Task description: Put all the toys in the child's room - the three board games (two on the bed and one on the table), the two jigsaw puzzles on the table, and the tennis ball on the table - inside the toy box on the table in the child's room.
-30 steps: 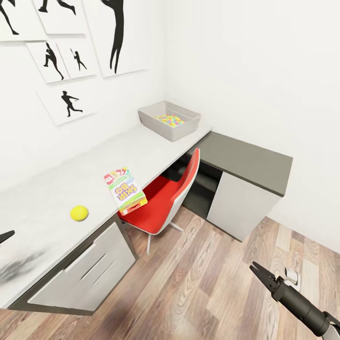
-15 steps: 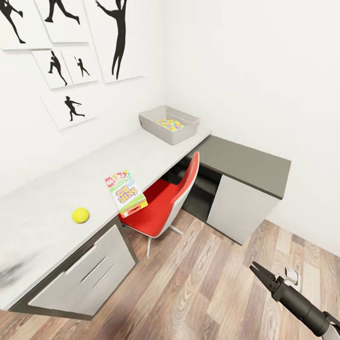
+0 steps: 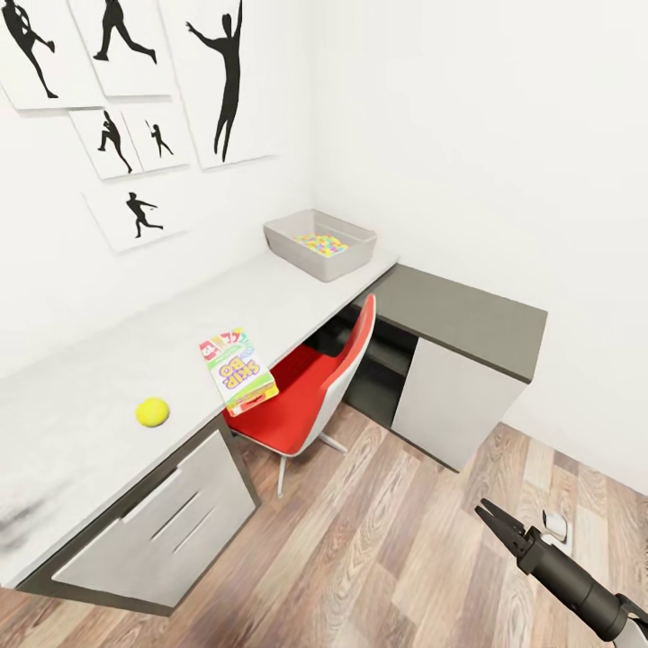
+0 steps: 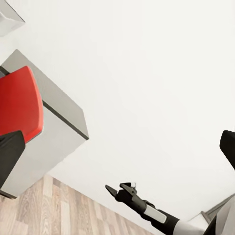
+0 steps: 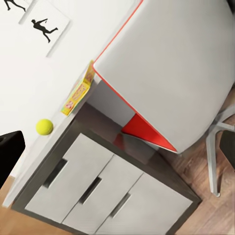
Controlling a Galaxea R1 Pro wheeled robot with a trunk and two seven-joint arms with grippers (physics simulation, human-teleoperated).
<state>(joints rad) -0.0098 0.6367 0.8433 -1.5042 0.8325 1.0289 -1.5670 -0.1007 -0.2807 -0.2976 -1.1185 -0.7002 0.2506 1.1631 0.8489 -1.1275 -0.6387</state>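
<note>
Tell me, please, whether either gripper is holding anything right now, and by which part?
Nothing is held. The right gripper hangs open and empty above the floor; the left gripper's fingertips at the wrist picture's edges have nothing between them.

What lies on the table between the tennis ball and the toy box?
Head view: the green-white board game overhanging the table edge, between tennis ball and toy box.
</note>
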